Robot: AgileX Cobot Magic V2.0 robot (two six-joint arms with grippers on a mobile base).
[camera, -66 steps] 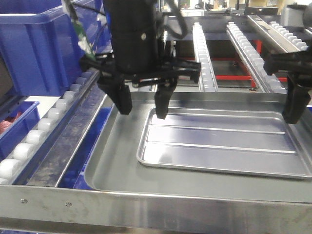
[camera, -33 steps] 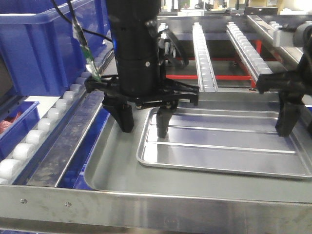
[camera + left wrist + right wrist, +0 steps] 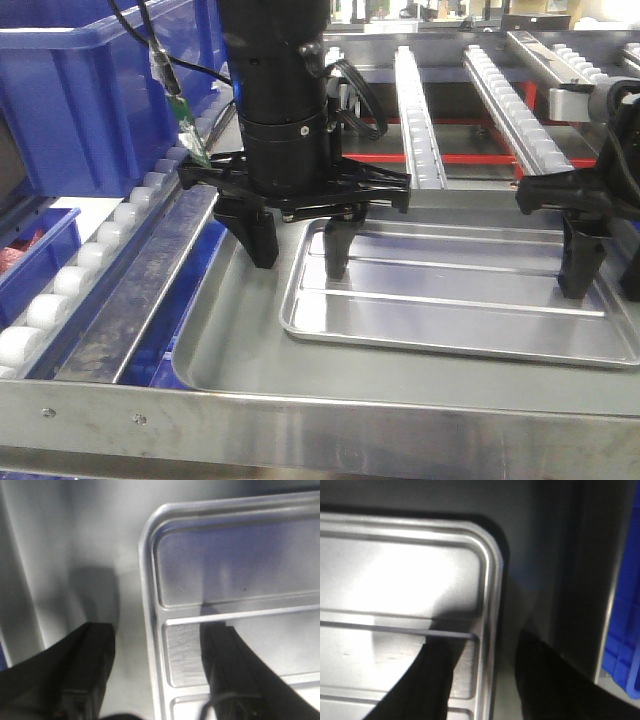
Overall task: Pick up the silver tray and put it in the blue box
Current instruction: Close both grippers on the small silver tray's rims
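Left hand point(image 3: 300, 262) is spread open, straddling the left rim of the silver tray point(image 3: 450, 305). Right hand point(image 3: 603, 288) does likewise at the right rim, also unclenched.

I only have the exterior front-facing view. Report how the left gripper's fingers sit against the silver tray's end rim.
Observer: In the left wrist view, the left gripper straddles the end rim of the silver tray, one finger inside and one outside, with a gap on each side. Nothing is clamped.
Operator: Now check the right gripper's outer finger. It's cut off at my frame edge.
Observer: The right wrist view shows the right gripper open. Its outer finger is past the tray's rim, over the larger grey tray, and the inner finger is inside the silver tray.
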